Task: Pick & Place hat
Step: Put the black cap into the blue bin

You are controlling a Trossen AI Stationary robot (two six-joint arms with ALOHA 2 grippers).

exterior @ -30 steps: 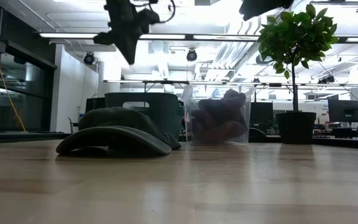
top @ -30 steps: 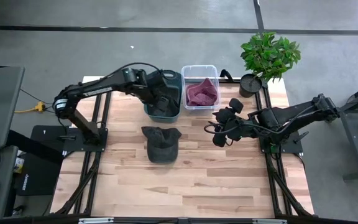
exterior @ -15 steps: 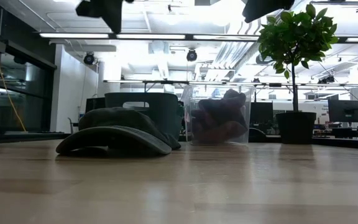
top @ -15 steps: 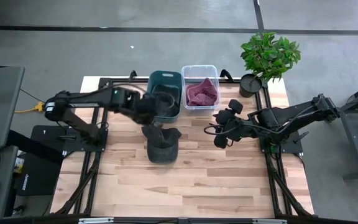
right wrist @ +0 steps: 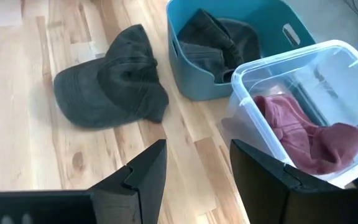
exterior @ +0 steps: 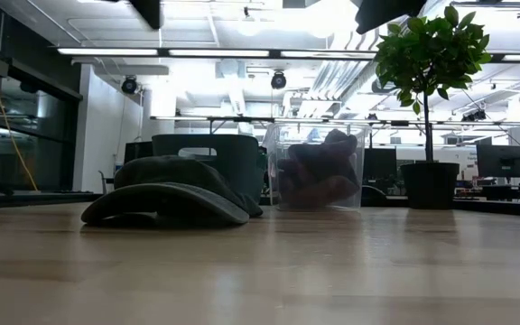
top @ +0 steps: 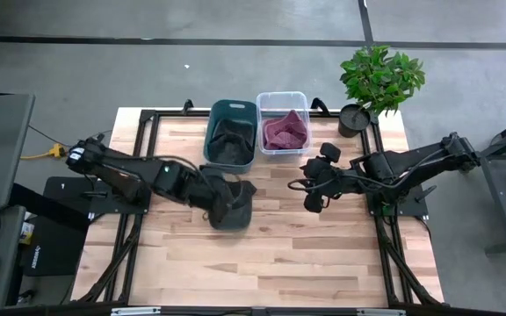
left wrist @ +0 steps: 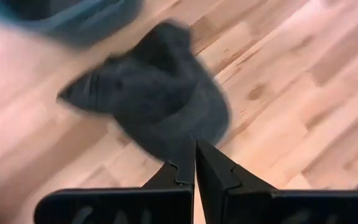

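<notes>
While the left pincer (left wrist: 195, 163), seemingly pinched narrow, hovers over the hat (top: 231, 204), the right pincer (right wrist: 194, 163) waits partly open.

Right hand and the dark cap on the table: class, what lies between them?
Only bare tabletop lies between the right hand and the dark cap, shown in the high view.
</notes>
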